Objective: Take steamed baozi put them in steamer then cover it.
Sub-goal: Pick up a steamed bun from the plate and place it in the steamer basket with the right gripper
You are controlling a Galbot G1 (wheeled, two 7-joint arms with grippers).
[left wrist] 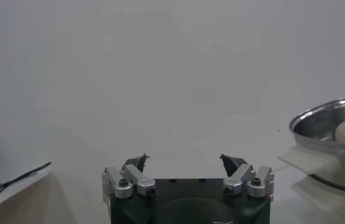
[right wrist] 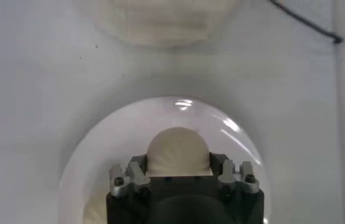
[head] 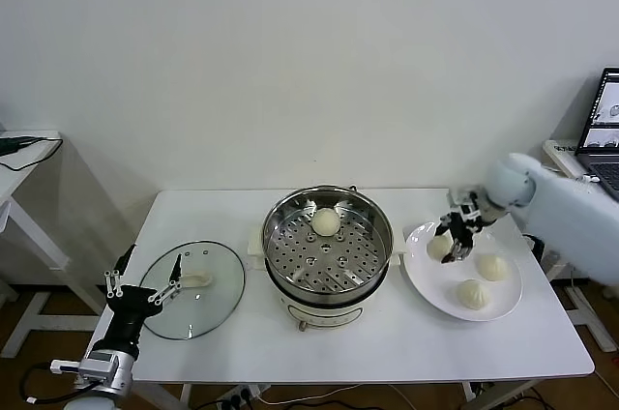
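The steamer (head: 329, 248) stands at the table's middle with one baozi (head: 326, 222) on its perforated tray. Right of it, a white plate (head: 418, 277) carries three more. My right gripper (head: 455, 238) is over the plate's far-left part, shut on a baozi (right wrist: 177, 149) that sits tight between the two fingers. Two loose baozi (head: 492, 267) (head: 473, 293) lie beside it. The glass cover (head: 208, 304) lies flat on the table, left of the steamer. My left gripper (head: 145, 286) hovers open at the cover's left edge, holding nothing. The left wrist view shows that gripper (left wrist: 184, 161) and the steamer's rim (left wrist: 325, 122).
A laptop (head: 604, 125) sits on a stand past the table's right end. A small side table (head: 19, 154) with a cable stands to the far left. A dark cable (right wrist: 306, 24) crosses the tabletop behind the steamer.
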